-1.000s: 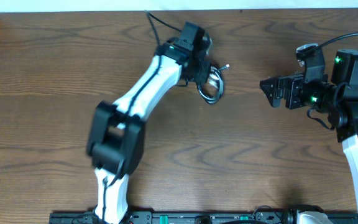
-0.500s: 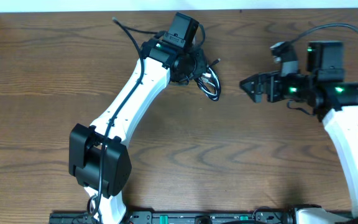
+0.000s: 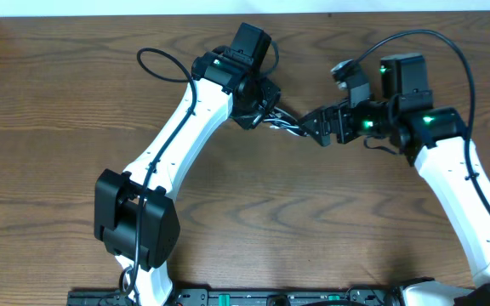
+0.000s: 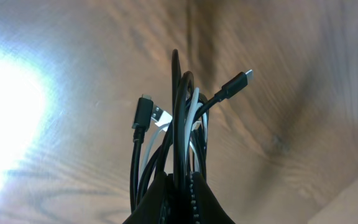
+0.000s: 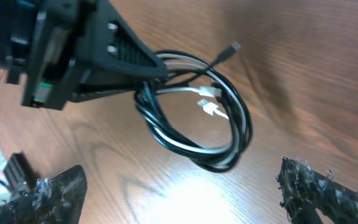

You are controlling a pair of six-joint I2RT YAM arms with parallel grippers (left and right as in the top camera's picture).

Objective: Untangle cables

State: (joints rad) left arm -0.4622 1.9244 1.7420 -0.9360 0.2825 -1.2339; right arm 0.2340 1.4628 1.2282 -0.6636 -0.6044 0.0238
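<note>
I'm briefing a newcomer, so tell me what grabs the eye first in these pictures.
A tangled bundle of black and white cables stands out first, pinched in the left arm's fingers and held up over the wooden table, toward its far edge. Close on its right, the right arm's fingers stand wide open, facing the dangling loop.

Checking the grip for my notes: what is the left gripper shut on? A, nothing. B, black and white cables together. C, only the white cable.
B: the left wrist view shows the left gripper pinching the black and white cables in one bundle.
</note>
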